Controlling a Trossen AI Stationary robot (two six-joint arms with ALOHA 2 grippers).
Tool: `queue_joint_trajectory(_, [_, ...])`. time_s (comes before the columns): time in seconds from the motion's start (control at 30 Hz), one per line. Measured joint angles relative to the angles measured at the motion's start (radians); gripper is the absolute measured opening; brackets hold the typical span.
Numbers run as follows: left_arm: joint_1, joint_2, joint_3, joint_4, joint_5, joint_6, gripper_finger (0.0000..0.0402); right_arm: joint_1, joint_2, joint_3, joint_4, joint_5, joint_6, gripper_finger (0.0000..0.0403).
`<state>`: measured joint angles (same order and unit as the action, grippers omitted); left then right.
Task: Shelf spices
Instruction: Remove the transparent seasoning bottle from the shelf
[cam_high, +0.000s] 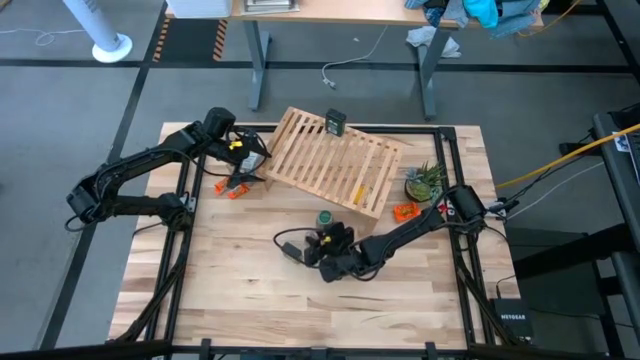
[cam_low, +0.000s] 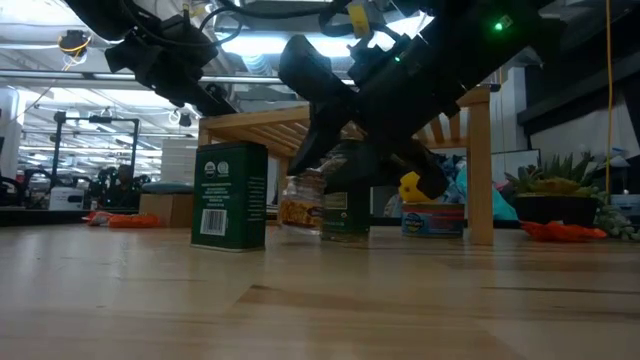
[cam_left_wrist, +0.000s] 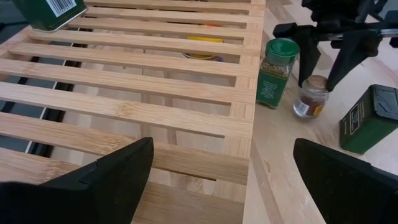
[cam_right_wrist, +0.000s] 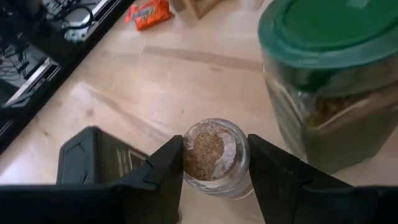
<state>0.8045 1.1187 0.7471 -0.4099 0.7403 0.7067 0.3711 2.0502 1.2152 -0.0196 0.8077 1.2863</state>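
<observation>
The shelf (cam_high: 330, 160) is a light-wood slatted rack, standing tilted at the table's far middle. One dark squarish jar (cam_high: 335, 123) stands on its far edge. In front of the shelf stand the green round jar (cam_left_wrist: 273, 71), the tiny clear glass jar (cam_right_wrist: 214, 155) with a cork top, and a second dark squarish jar (cam_left_wrist: 367, 118). My right gripper (cam_right_wrist: 214, 158) is shut on the tiny jar. My left gripper (cam_left_wrist: 221, 180) hovers open over the shelf's left end, with nothing between its fingers. My right gripper pinches the tiny glass jar at its top (cam_right_wrist: 233, 146), one finger on each side of the corked neck. The fingers (cam_left_wrist: 339, 65) slant down at it from the table's right side. The jar stands upright with its base (cam_left_wrist: 306, 112) on the table.
The green round jar stands close beside the held jar, toward the shelf, and the dark jar (cam_right_wrist: 93, 158) on its other side. A potted plant (cam_high: 425, 182) and orange pieces (cam_high: 405, 211) lie right of the shelf; more orange pieces (cam_high: 232, 188) lie by its left end.
</observation>
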Motion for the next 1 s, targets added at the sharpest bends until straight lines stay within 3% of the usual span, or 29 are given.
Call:
queue_joint_trajectory(0.3, [0.0, 0.0, 0.0, 0.0, 0.0, 0.0, 0.0379, -0.006, 0.0, 0.0, -0.006, -0.019, 0.0, 0.0164])
queue_joint_trajectory(0.63, [0.0, 0.0, 0.0, 0.0, 0.0, 0.0, 0.0379, -0.007, -0.001, 0.0, 0.01, -0.083, -0.038, 0.021])
queue_joint_trajectory(0.87, [0.0, 0.0, 0.0, 0.0, 0.0, 0.0, 0.0379, -0.007, -0.002, 0.0, 0.01, -0.086, -0.04, 0.0217])
queue_joint_trajectory(1.0, [0.0, 0.0, 0.0, 0.0, 0.0, 0.0, 0.0379, -0.007, -0.002, 0.001, 0.011, -0.139, -0.084, 0.0218])
